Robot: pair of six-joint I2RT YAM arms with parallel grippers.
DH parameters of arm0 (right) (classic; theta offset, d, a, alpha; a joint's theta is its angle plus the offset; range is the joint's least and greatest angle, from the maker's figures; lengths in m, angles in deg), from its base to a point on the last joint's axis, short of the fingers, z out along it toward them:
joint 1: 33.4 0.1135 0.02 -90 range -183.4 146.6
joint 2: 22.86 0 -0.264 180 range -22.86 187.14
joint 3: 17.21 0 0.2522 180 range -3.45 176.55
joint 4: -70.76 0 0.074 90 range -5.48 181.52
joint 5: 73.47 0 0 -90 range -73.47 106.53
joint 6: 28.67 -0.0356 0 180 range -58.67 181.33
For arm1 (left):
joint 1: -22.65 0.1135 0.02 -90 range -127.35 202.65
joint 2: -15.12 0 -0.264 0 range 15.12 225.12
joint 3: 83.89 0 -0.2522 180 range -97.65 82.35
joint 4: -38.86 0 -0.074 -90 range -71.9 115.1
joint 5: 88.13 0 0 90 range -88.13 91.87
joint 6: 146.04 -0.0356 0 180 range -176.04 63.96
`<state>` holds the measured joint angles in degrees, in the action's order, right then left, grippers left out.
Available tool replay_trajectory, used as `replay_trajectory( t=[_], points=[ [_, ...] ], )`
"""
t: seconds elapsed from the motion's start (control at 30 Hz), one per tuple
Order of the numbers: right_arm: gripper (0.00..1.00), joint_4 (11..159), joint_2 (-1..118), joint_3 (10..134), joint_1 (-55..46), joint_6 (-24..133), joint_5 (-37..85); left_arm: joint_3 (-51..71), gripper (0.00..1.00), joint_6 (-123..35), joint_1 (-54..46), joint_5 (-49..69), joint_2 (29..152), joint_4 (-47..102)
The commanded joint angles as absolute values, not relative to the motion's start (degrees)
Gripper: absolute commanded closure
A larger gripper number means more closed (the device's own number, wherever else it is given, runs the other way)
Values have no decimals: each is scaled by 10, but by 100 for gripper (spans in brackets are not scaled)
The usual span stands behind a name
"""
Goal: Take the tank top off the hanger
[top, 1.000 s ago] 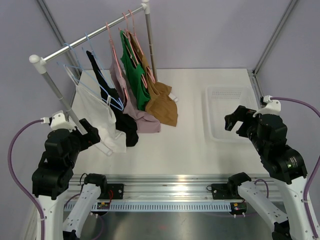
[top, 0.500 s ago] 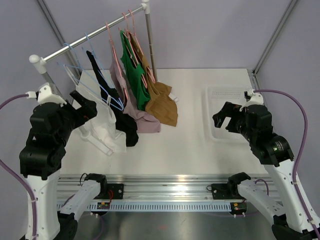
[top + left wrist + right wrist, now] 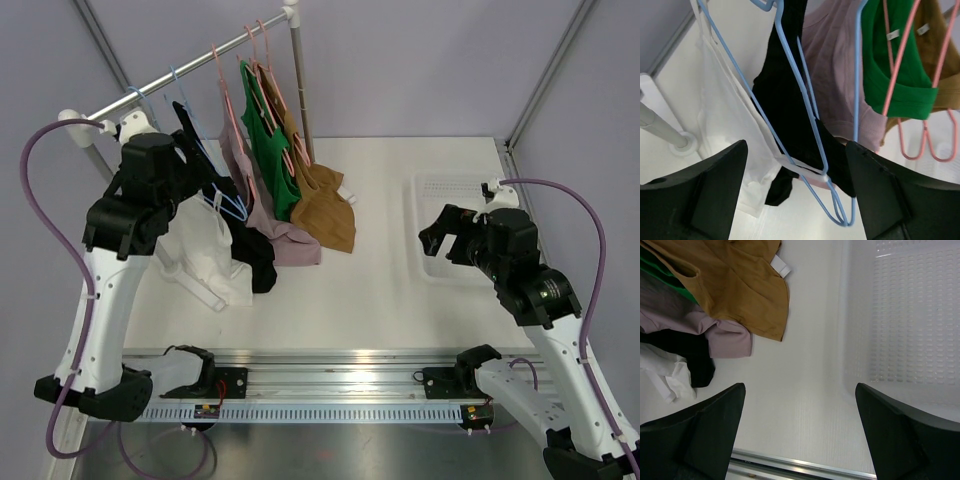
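Several tank tops hang on a rail (image 3: 180, 75): white (image 3: 205, 245), black (image 3: 255, 255), mauve (image 3: 290, 245), green (image 3: 270, 160) and brown (image 3: 325, 215). My left gripper (image 3: 200, 178) is raised beside the rail, at the blue hangers. In the left wrist view its jaws (image 3: 796, 147) stand open. The lower corner of a blue hanger (image 3: 835, 202) hangs between them without touching either. That hanger carries the white tank top, and the black one hangs to its right. My right gripper (image 3: 435, 235) (image 3: 800, 387) hovers open and empty above the table.
A white perforated basket (image 3: 440, 275) (image 3: 910, 315) sits at the right of the table. The rack's upright post (image 3: 300, 90) stands at the back, and its other foot (image 3: 682, 145) is at the left. Pink hangers (image 3: 925, 150) carry the green (image 3: 895, 70) and brown (image 3: 940, 60) tops.
My left arm has risen from low at the front left to the rail, bringing its jaws around the blue hanger. The right arm has shifted slightly left.
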<state>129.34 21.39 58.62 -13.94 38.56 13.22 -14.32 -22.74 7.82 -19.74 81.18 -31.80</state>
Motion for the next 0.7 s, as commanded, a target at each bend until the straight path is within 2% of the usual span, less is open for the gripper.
replay_trajectory(
  t=[0.0, 0.13, 0.3, 0.33, 0.5, 0.6, 0.67],
  points=[
    [1, 1273, 206, 581, -137, 386, 147, -137, 27, -218, 62, -330, 826, -296],
    [1, 1276, 205, 581, -136, 389, 152, -113, 48, -220, 49, -369, 831, -269],
    [0, 1274, 204, 577, -136, 391, 149, -123, 54, -226, 42, -388, 862, -267],
    [1, 1273, 203, 576, -136, 391, 149, -131, 64, -227, 38, -391, 866, -273],
    [1, 1268, 207, 571, -136, 391, 155, -142, 81, -225, 28, -417, 868, -282],
    [0, 1268, 212, 570, -136, 391, 159, -154, 95, -215, 22, -442, 865, -296],
    [0, 1270, 211, 572, -136, 391, 161, -161, 100, -202, 20, -455, 861, -304]
  ],
)
